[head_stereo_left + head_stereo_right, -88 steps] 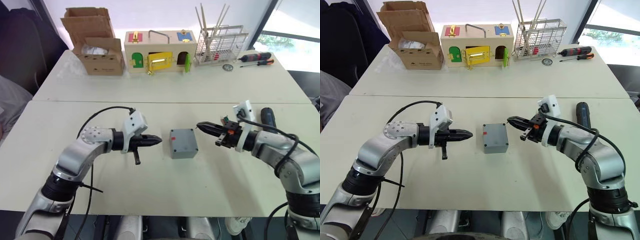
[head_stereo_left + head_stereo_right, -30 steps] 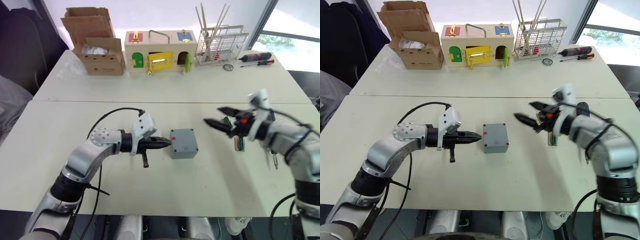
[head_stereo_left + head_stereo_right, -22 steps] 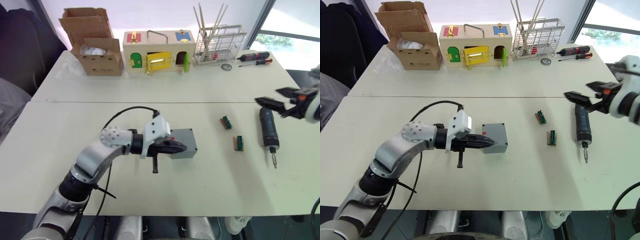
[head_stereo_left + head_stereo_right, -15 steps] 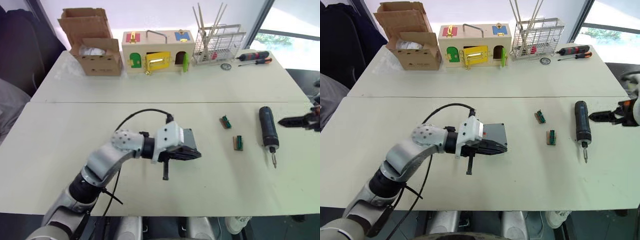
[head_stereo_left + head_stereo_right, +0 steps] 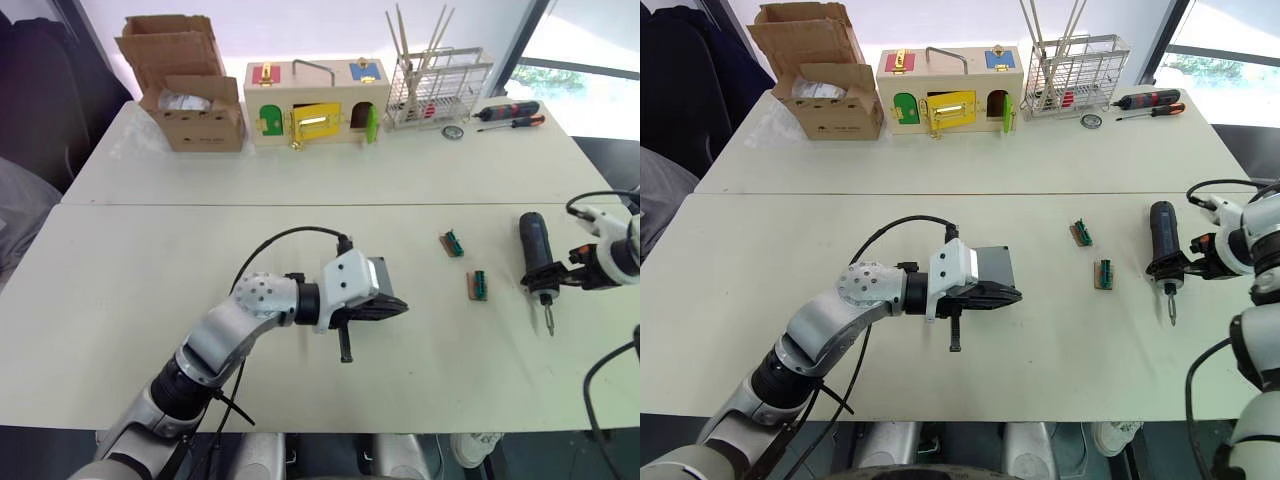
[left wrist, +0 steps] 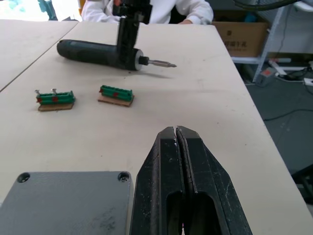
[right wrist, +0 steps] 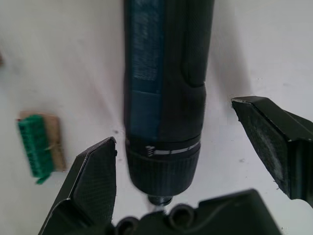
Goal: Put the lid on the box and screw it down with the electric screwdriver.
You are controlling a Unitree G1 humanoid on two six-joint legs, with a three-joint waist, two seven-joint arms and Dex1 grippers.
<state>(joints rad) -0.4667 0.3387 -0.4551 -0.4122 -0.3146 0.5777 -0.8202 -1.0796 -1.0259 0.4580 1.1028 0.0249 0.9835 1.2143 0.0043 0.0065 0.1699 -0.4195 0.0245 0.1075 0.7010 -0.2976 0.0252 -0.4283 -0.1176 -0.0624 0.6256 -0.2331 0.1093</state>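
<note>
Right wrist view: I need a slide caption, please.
Open right gripper straddling the thick black cylindrical electric screwdriver lying on the white table.

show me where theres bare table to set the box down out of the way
Bare: the near table left of the left pincer, and its near edge. Crowded: around the green terminal blocks, the electric screwdriver, and the far table's back edge.

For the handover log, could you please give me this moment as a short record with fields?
lid: small square grey plastic lid already on the grey plastic box
left gripper: fingers shut, empty, at the box
electric screwdriver: thick black cylindrical electric screwdriver lying on the white table
right gripper: open, fingers either side of the driver's front end
nearby: two small green terminal blocks
</note>
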